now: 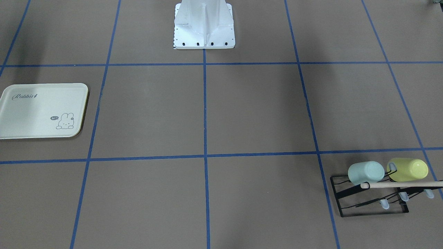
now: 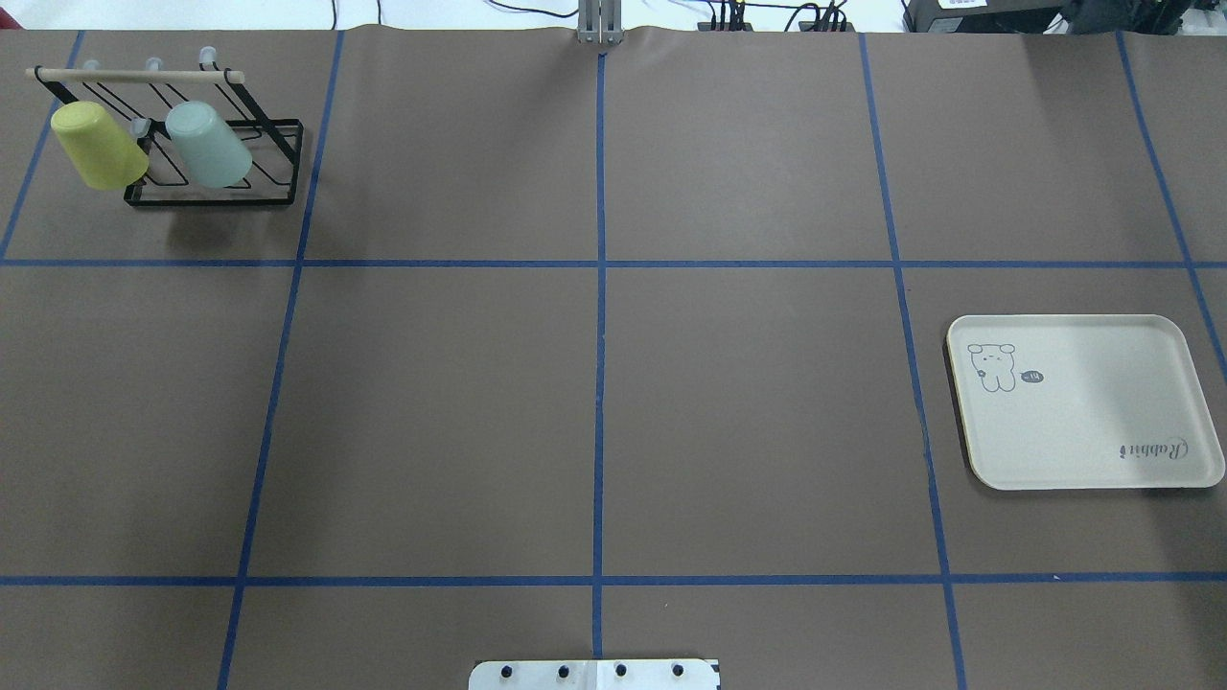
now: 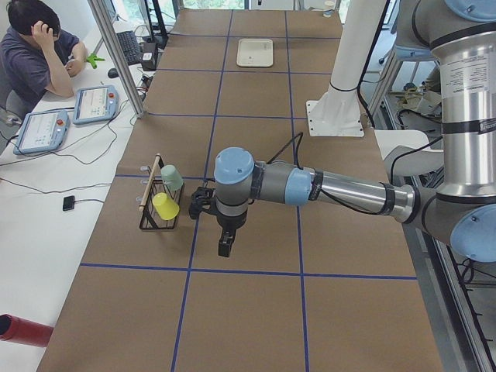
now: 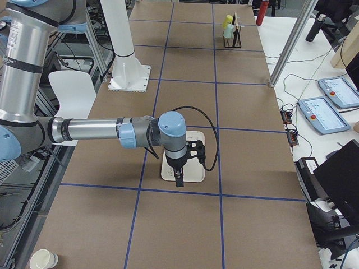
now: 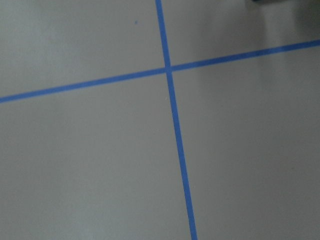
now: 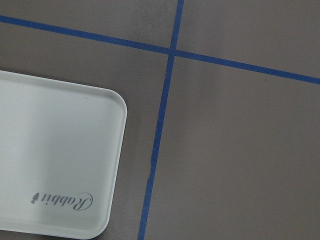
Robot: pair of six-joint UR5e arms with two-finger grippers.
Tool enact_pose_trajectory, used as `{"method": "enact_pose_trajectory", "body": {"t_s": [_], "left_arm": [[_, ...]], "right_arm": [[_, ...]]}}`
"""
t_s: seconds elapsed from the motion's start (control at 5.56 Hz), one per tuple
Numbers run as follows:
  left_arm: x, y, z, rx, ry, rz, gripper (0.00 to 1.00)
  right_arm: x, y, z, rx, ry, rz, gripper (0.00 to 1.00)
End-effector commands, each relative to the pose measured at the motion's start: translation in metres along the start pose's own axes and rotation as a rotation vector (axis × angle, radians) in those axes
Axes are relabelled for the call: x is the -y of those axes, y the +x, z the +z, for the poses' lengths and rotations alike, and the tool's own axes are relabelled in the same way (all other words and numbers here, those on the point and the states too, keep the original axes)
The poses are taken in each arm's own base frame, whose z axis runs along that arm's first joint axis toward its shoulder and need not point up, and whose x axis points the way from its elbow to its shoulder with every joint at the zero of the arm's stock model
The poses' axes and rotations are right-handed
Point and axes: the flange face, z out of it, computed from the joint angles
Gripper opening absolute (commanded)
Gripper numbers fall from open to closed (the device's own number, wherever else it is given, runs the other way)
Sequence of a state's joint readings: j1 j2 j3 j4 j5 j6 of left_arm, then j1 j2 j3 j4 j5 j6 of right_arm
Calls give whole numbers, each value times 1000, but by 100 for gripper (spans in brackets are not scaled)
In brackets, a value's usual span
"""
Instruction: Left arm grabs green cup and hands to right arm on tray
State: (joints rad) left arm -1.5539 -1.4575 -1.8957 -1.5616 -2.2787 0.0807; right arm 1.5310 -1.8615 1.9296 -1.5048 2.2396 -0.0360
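Note:
The pale mint-green cup (image 1: 365,172) hangs tilted on a black wire rack (image 1: 370,207), beside a brighter yellow-green cup (image 1: 408,169); the mint cup also shows in the overhead view (image 2: 208,146) and the exterior left view (image 3: 171,177). The cream "Rabbit" tray (image 2: 1102,431) lies flat on the opposite side, and shows in the right wrist view (image 6: 60,150). My left gripper (image 3: 225,246) hangs above the table a little way from the rack. My right gripper (image 4: 178,180) hangs beside the tray (image 4: 194,138). Both show only in side views, and both are open.
The rack has a wooden bar (image 2: 134,75) across its top. The robot base (image 1: 204,24) stands at mid table edge. An operator (image 3: 31,46) sits beside tablets at the rack's side. A red cylinder (image 3: 23,329) lies off the table, and a paper cup (image 4: 44,259) stands on the table's corner.

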Motion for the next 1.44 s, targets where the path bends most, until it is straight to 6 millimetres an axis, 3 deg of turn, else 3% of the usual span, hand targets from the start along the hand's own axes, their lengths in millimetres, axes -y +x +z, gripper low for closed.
{"method": "enact_pose_trajectory", "body": {"t_s": [0.0,0.18,0.36,0.54,0.9,1.08,1.26], "left_arm": [[51,14,-19,-1,101,85,100],[77,22,-30,-6,127,27,100],[84,20,-23,-9,119,11,100],[100,43,-25,-21,152,43,100],[169,160,1,-100,123,-29,100],[203,191,14,-118,102,-53,100],[233,210,32,-123,72,-46,100]], "right_arm": [[0,1,2,2,-4,4,100],[0,1,2,2,-4,4,100],[0,1,2,2,-4,4,100],[0,1,2,2,-4,4,100],[0,1,2,2,-3,3,100],[0,2,2,2,-4,4,100],[0,3,4,2,-5,5,100]]}}
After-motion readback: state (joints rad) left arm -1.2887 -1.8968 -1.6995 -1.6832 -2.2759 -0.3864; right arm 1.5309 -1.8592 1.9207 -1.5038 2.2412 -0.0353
